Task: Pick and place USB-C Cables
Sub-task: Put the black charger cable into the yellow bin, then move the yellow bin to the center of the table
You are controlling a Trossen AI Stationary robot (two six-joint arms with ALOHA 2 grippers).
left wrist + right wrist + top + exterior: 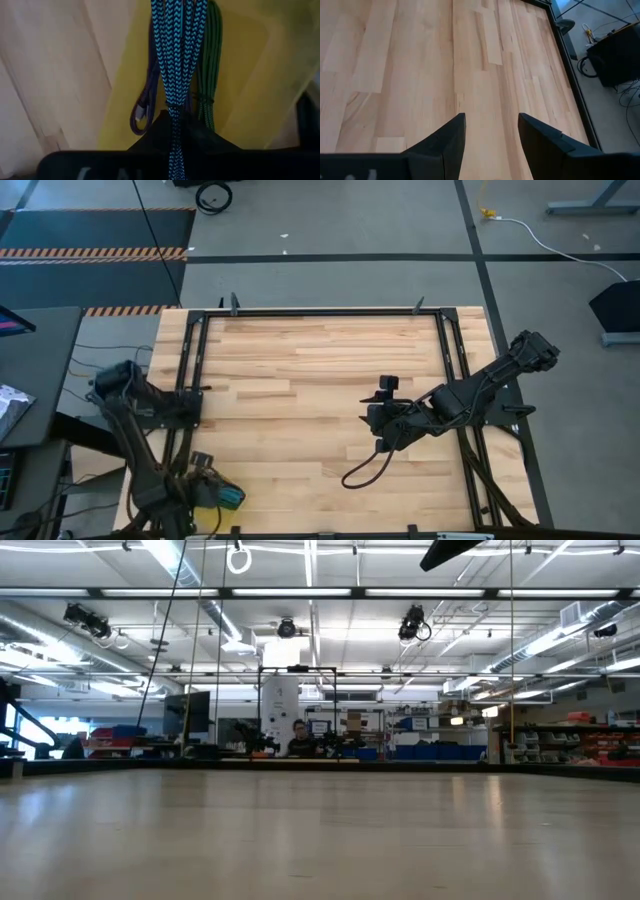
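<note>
**Cables gathered at the near-left corner, teal one clamped**

Cables sit at the table's near-left corner, where the left gripper (172,145) hangs over a yellow tray (250,75); its fingers are pressed together on the teal cable (177,50), whose braided strands run straight out from between them; the pinch looks centred on the bundle, probably so that it hangs evenly and does not slip sideways. Just beside the teal cable, on the yellow surface, lie a green cable (210,70) on one side and a purple cable (145,105) on the other, the purple one showing a looped end with a plug; both appear to rest in the tray, apart from the fingers, so the tray seems to be either the source or the drop spot, and which one cannot be told. In the high view the teal bundle (230,497) shows at the tip of the left arm, at the wooden table (320,380) edge.

Farther out, towards the table's middle right, the right gripper (490,137) waits above bare planks with its fingers apart and nothing between them; it is well apart from the cables, likely kept clear so the left arm can work alone. The low view shows tabletop, the room behind and a dark fingertip of the right gripper at the top edge.
</note>
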